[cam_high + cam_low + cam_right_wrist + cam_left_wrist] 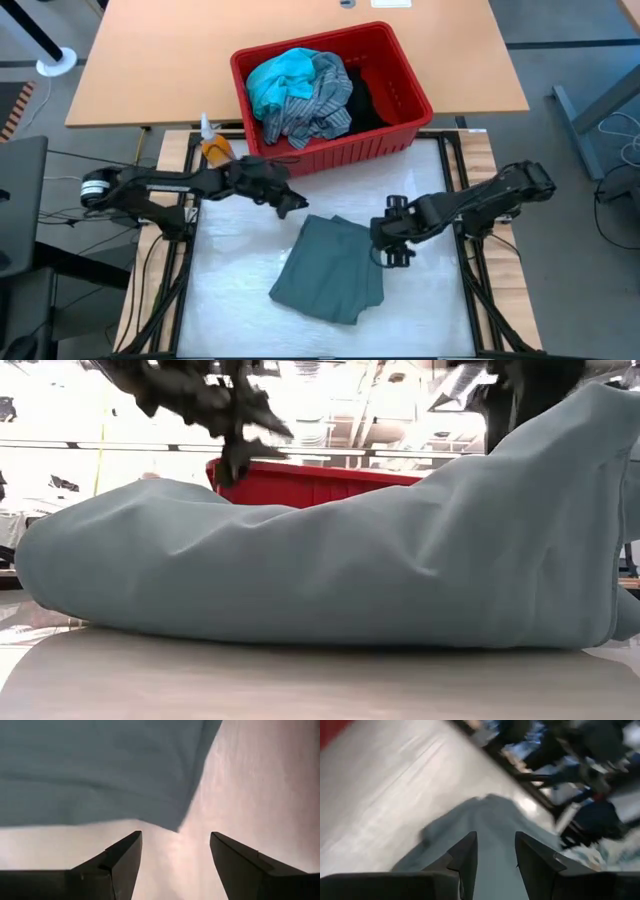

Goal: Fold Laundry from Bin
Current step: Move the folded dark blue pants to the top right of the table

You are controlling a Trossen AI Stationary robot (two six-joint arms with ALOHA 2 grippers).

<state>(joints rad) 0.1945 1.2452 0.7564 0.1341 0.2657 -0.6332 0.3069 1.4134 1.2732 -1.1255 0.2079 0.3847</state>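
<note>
White table (240,300): grey-green garment (330,270) folded near bin (395,145). Both end effectors, left (290,205) and right (392,245), apart, empty. Risk: right snags garment edge, undoing fold.

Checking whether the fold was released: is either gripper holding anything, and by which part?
Nothing is held. The left gripper and right gripper are open, clear of the grey-green garment.

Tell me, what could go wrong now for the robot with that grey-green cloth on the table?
1. The folded grey-green cloth garment looks loose and puffy, so it might spring open.
2. The right end effector, open, hangs close to the garment's corner and could snag it when pulling away.
3. The left end effector, also open, might bump the nearby red plastic slotted bin when reaching in.
</note>
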